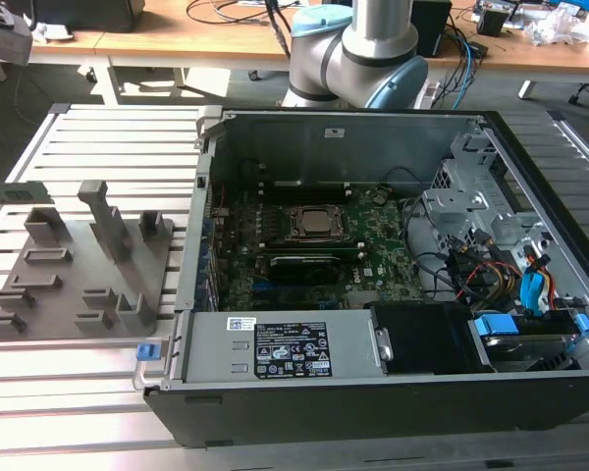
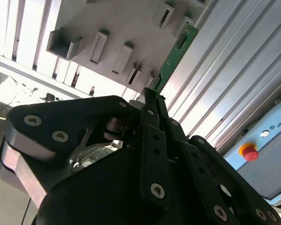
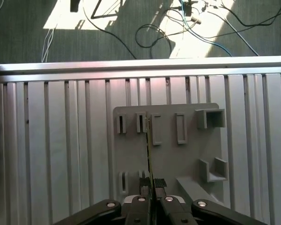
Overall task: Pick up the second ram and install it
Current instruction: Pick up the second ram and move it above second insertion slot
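Observation:
The second ram (image 2: 174, 55) is a thin green stick between my gripper's black fingers (image 2: 152, 101). My gripper (image 3: 151, 186) is shut on its near end. In the first wrist view the ram (image 3: 150, 150) shows edge-on, reaching out over the grey holder tray (image 3: 178, 154). In the exterior view the ram (image 1: 25, 191) lies level at the far left, just past the tray (image 1: 79, 270). The open computer case (image 1: 373, 255) with its green motherboard (image 1: 314, 235) sits at the exterior view's right of the tray.
The slatted metal table (image 1: 98, 128) carries tray and case. My arm's base (image 1: 358, 49) stands behind the case. Cables and blue connectors (image 1: 530, 294) crowd the case's right side. A pendant with a red button (image 2: 249, 152) lies on the table. Cables trail on the floor (image 3: 178, 28).

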Robot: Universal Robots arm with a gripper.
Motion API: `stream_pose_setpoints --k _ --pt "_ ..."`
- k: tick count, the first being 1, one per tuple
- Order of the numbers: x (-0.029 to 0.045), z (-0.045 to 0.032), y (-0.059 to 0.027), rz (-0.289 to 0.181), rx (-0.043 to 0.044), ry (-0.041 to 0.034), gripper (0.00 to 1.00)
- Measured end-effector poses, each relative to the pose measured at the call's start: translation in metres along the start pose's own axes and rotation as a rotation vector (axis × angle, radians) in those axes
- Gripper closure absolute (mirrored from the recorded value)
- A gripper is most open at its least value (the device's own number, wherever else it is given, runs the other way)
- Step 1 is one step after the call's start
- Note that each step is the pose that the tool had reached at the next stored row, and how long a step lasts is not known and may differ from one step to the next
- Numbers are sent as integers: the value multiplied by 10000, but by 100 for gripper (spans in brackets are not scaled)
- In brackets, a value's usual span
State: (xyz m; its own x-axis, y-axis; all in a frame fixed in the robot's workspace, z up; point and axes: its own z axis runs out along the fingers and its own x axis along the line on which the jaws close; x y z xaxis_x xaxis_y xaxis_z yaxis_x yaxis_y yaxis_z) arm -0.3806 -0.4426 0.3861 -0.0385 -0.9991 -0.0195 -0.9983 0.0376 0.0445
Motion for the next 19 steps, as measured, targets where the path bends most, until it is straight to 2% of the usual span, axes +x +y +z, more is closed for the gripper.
stream_pose_setpoints --k 5,8,10,11,15,17,19 --pt "-5 -132 6 0 -1 0 86" --pt "-11 -260 12 0 0 0 86" --pt "-12 -266 13 0 0 -15 86" --pt "-11 -266 12 -13 -12 -302 86" --pt "-13 -267 2 -15 -12 -304 86" --pt "-16 -271 -88 -12 -14 -249 86" --pt "-21 -276 -208 -10 -23 -234 86"
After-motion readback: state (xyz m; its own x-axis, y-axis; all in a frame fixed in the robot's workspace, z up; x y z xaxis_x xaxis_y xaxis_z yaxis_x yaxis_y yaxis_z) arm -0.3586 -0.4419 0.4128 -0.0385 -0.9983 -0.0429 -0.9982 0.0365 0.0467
